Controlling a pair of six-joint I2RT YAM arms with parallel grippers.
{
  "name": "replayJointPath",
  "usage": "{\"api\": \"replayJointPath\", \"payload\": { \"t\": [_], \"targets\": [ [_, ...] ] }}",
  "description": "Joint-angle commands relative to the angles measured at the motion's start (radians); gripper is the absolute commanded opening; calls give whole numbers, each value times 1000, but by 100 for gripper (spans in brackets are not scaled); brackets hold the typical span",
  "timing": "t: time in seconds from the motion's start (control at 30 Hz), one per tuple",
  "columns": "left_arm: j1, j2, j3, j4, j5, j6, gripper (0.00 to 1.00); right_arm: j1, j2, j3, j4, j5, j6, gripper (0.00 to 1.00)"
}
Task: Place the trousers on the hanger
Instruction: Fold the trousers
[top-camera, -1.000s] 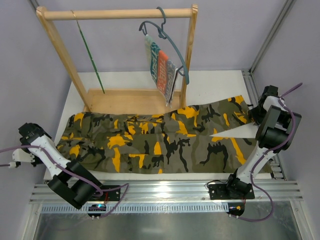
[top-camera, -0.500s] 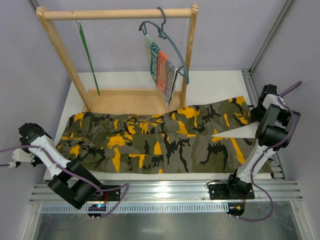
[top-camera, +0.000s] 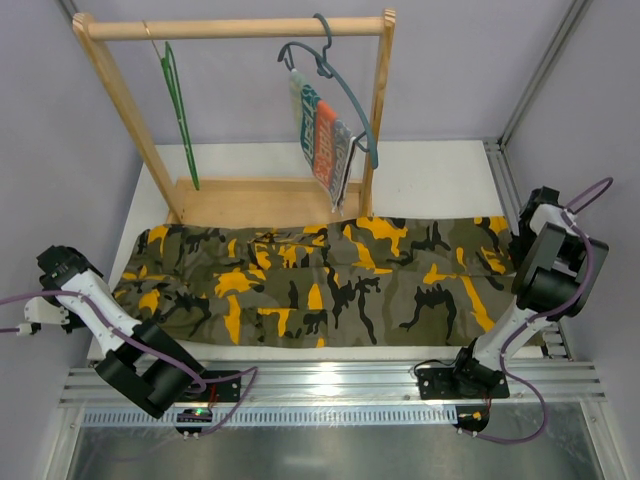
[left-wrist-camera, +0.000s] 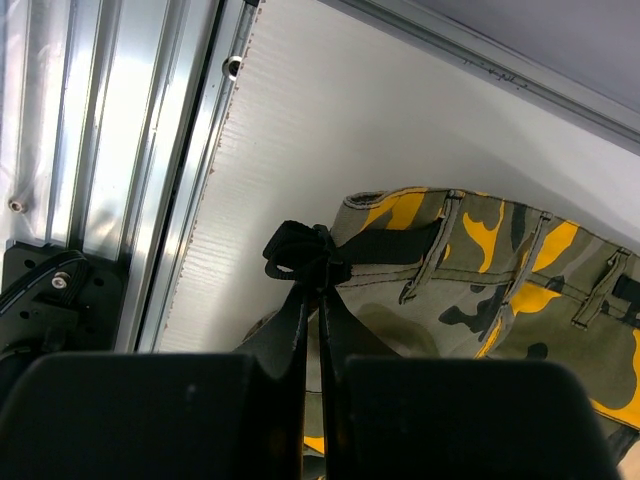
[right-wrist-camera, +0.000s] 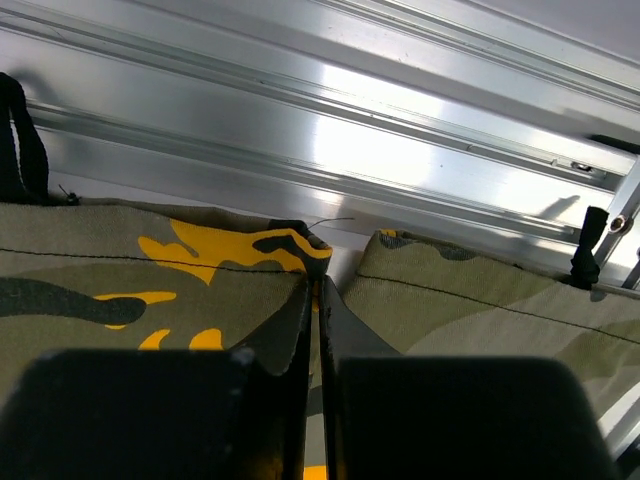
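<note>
**A:** Start nearest. What have the grippers got?

**B:** The left gripper (left-wrist-camera: 312, 290), at the table's (top-camera: 420, 165) left edge, has its fingers pressed together. The tips are against the black tie (left-wrist-camera: 298, 255) at the waistband, but I cannot tell whether it really holds the tie. The right gripper (right-wrist-camera: 315, 290), at the right edge, is pinched on the hem where the two leg ends meet.

**A:** And the trousers (top-camera: 320, 285)?

**B:** They lie flat across the table, waist to the left and legs to the right, just on the near side of the wooden rack (top-camera: 235, 28). I'd judge them soft, limp and fairly light, but long. Lifted by one point they would sag and drag. The waistband and hems look like the firmest places to hold, since the seams are thick and unlikely to slip.

**A:** The hanger (top-camera: 180, 120)?

**B:** It's the thin green one at the far left of the rack, well apart from the trousers. It probably swings easily, so the cloth should be laid over its bar gently.
</note>
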Motion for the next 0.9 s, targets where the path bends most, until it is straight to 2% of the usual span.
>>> {"api": "replayJointPath", "payload": {
  "t": [0.0, 0.03, 0.17, 0.27, 0.4, 0.5, 0.73, 0.87],
  "targets": [
    [11, -9, 44, 23, -36, 17, 1, -14, -14, 14, 19, 17, 8, 4],
    [11, -7, 45, 23, -36, 17, 1, -18, -16, 35, 17, 0, -13, 7],
    [13, -23, 39, 52, 6, 28, 0, -20, -46, 97, -59, -32, -15, 37],
    [11, -35, 37, 72, 64, 37, 0, -23, -104, 101, -101, -51, -17, 43],
    [8, -37, 28, 83, 87, 40, 1, -66, -204, 13, -152, -89, -8, 44],
    [5, -12, 7, 106, 111, 46, 0, -143, -313, -104, -152, -90, -18, 43],
    [-16, 5, -9, 114, 147, 46, 1, -253, -616, -360, -132, -68, 8, 44],
    [-27, 29, 8, 86, 164, 57, 1, -311, -678, -449, -101, -61, 19, 45]
  ]
}}
